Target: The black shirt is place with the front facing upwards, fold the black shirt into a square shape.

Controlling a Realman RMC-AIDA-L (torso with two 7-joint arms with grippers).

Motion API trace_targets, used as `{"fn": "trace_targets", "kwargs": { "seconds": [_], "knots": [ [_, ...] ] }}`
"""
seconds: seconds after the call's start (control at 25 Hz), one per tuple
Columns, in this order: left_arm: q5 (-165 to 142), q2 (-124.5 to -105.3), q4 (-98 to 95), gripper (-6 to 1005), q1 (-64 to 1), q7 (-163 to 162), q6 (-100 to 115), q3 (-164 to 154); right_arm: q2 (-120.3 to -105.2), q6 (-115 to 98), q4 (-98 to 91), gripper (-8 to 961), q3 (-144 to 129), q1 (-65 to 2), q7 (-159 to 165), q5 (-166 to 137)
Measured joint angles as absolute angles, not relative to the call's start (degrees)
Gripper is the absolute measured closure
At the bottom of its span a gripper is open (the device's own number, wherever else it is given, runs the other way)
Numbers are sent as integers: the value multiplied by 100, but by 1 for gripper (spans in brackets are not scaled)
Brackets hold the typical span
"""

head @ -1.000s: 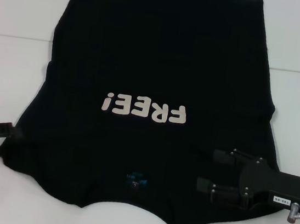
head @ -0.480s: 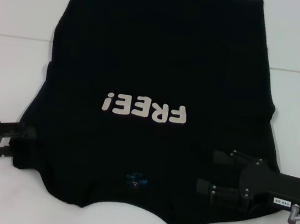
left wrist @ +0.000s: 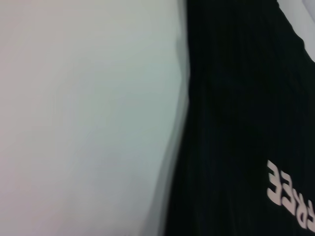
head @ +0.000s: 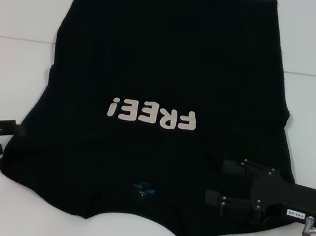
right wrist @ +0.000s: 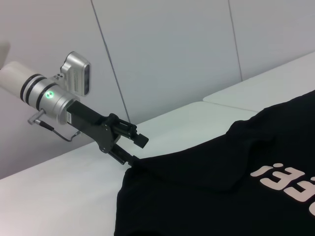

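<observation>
- The head view looks forward and down from above the white table (head: 21,7), taking in the whole black shirt (head: 170,67) with its neck end nearest the camera, so the "FREE!" lettering (head: 151,115) reads upside down.
- The left wrist view sits close over the shirt's left edge, showing cloth beside bare table and part of the lettering.
- The right wrist view looks low across the shirt from the right side toward the left gripper (right wrist: 130,145) and a pale wall (right wrist: 172,54).
- All three views share the lettering.
</observation>
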State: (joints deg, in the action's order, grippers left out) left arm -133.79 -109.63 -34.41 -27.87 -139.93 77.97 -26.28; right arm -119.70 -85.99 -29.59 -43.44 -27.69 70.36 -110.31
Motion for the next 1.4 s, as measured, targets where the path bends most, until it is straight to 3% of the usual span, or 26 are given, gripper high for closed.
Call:
{"fn": "trace_targets", "kwargs": {
  "seconds": [0.76, 1.4],
  "knots": [
    [-13526, -10854, -3470, 108, -2794, -14066, 7971, -2634, -11979, -8642, -2952, 12, -4342, -2768, 7040, -11030],
    [-13721, -10960, -3435, 110, -2919, -14086, 7999, -2654, -11979, -8658, -2890, 13, -4351, -2802, 7040, -11030]
  ]
}}
